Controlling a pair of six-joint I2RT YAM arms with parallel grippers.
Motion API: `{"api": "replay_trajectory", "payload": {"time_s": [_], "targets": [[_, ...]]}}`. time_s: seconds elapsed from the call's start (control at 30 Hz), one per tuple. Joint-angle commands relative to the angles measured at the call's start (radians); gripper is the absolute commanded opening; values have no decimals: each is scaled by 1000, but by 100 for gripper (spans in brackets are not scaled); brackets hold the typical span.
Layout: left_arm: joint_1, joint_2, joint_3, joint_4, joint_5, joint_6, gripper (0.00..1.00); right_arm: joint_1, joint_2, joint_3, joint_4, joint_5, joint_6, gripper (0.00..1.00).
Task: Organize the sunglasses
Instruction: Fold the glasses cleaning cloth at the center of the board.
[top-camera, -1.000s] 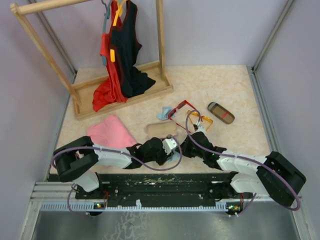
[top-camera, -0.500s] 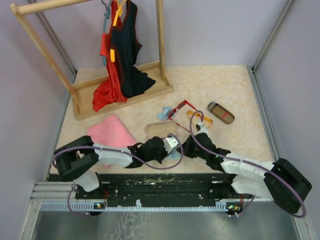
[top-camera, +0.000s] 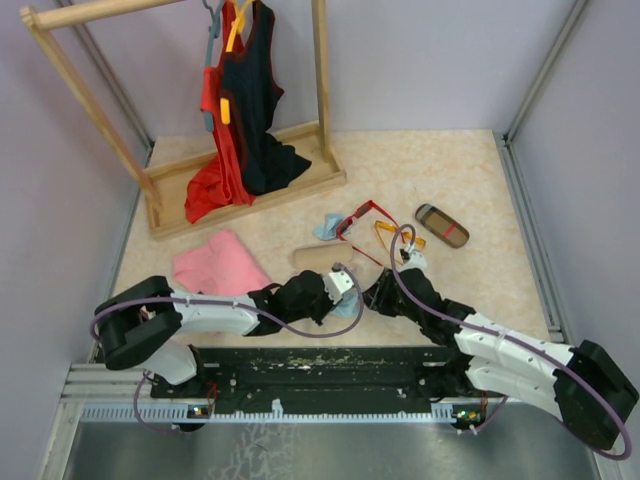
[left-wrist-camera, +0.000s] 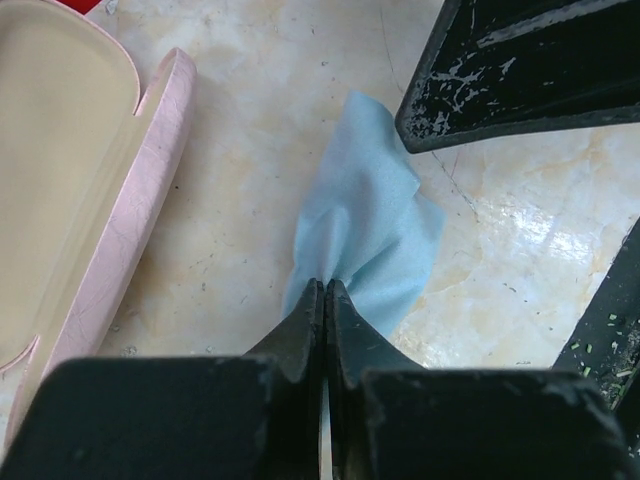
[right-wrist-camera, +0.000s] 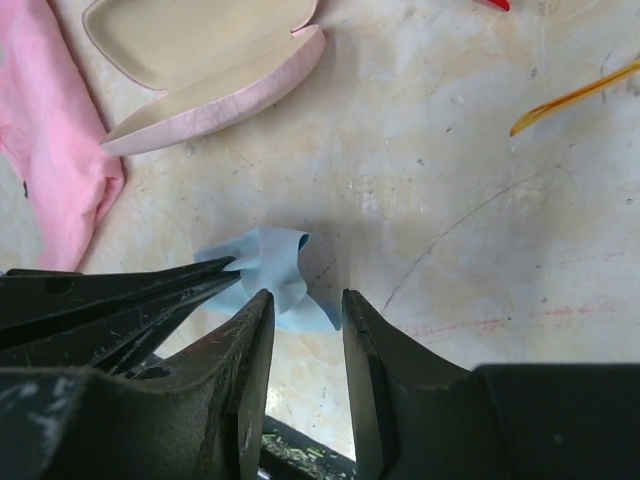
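Note:
The red-framed sunglasses and the thin orange-yellow sunglasses lie on the table's middle-right, beyond both grippers. One orange temple shows in the right wrist view. My left gripper is shut on a small light blue cloth, pinching its near edge between the fingertips low over the table. My right gripper is open and empty, its tips just beside the same cloth. The right fingers show in the left wrist view.
An open pink case lies just beyond the left gripper, also in the wrist views. A brown red-striped case lies right. A second blue cloth, a pink garment and a wooden clothes rack stand left and back.
The right arm has stretched out lower and further right while its gripper stays by the cloth. The left gripper has shifted slightly forward, and closed on the cloth.

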Motion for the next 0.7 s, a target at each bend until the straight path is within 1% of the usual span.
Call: {"api": "replay_trajectory", "payload": {"time_s": [0.0, 0.07, 0.13, 0.27, 0.37, 0.47, 0.53, 0.57, 0.63, 0.67], "targets": [[-5, -3, 31, -19, 14, -8, 0, -6, -26, 9, -25, 31, -42, 35], [-6, 12, 32, -24, 17, -14, 0, -6, -35, 9, -32, 36, -42, 35], [-6, 26, 31, -24, 20, -23, 3, -6, -42, 6, -35, 38, -42, 35], [-5, 60, 35, -20, 23, -37, 12, -5, -44, 5, -38, 38, -41, 35], [-6, 88, 42, -18, 24, -44, 21, -5, -44, 5, -37, 36, -41, 35], [-5, 102, 47, -18, 24, -48, 24, -6, -44, 5, -37, 34, -42, 36], [-4, 106, 47, -17, 22, -48, 24, -7, -44, 5, -37, 34, -42, 35], [-4, 106, 47, -17, 21, -48, 21, -6, -45, 5, -37, 34, -42, 35], [-4, 104, 48, -17, 18, -48, 10, -6, -44, 5, -35, 33, -41, 35], [-5, 103, 49, -18, 14, -48, 7, -5, -44, 4, -34, 33, -41, 35]]}}
